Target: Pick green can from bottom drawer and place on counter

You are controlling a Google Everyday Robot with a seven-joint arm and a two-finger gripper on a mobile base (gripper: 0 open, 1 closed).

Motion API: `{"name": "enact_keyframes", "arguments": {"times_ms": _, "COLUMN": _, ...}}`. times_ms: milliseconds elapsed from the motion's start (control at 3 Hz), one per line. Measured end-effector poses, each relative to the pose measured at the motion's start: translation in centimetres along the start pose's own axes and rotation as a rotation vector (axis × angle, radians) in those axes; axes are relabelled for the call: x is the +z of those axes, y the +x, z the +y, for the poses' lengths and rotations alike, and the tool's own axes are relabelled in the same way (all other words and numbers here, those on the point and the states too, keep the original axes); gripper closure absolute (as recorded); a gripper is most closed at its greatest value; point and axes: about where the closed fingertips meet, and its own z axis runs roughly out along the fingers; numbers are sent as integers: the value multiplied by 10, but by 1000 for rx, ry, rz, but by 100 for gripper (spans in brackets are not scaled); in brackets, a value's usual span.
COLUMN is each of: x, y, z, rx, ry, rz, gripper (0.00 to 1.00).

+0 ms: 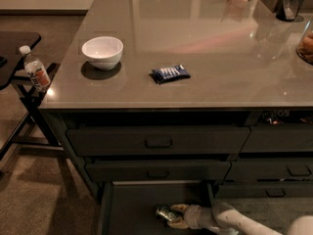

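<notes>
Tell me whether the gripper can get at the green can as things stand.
Probably yes: the bottom drawer stands open and the gripper is inside it, right at the green can, with nothing between them.

Tally. 1 gripper (177, 215), down inside the bottom drawer (132, 207). 1 green can (165, 212), at the gripper's tip. Drawer stack over the gripper: 3 in all, namely the bottom drawer, open, plus 2 handled drawers (157, 141), shut, above it. 1 counter (195, 43), overhead of the gripper. On it: 1 white bowl (102, 52) and 1 blue packet (170, 73). 1 bottle (35, 68), far up-left of the gripper.
</notes>
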Motion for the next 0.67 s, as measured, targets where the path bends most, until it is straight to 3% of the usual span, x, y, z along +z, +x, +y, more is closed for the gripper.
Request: {"name": "enact_keyframes", "arguments": {"times_ms": 667, "x": -113, "y": -50, "z": 35, "rx": -172, "ry": 113, "rz": -107, "gripper": 100}}
